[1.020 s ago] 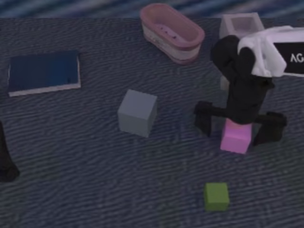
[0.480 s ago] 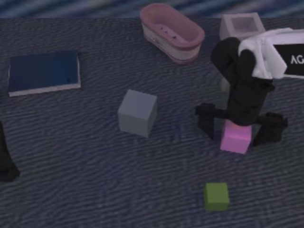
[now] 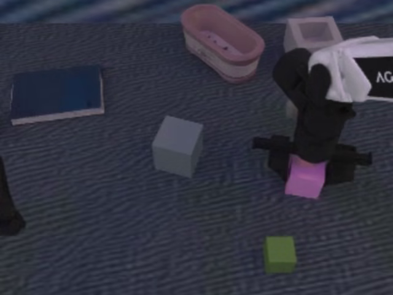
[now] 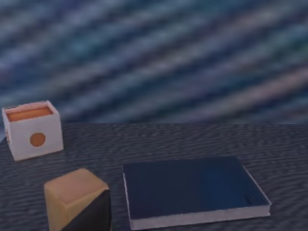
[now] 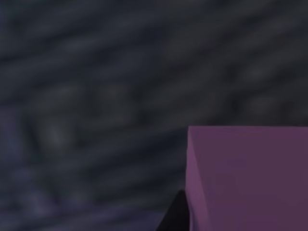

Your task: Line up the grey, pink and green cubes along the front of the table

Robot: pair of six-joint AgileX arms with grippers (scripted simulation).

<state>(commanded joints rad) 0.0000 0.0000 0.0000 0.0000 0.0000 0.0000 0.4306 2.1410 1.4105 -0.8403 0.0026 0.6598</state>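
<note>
The pink cube (image 3: 304, 179) rests on the table (image 3: 92, 246) at the right. My right gripper (image 3: 310, 171) reaches down over it, with a dark finger pressed against each side, shut on it. The right wrist view shows the pink cube (image 5: 250, 178) close up with one fingertip (image 5: 177, 216) against its side. The grey cube (image 3: 178, 146) stands near the middle. The green cube (image 3: 280, 254) lies near the front edge, below the pink one. My left gripper (image 3: 6, 209) is parked at the left edge.
A blue book (image 3: 56, 93) lies at the back left. A pink oval tub (image 3: 221, 42) and a pale square box (image 3: 312, 32) stand at the back. The left wrist view shows the book (image 4: 192, 190), a white box (image 4: 32, 130) and an orange-topped block (image 4: 77, 199).
The right gripper's fingers have drawn inward from wide apart until they meet the pink cube's sides. The cubes and the left arm have not moved.
</note>
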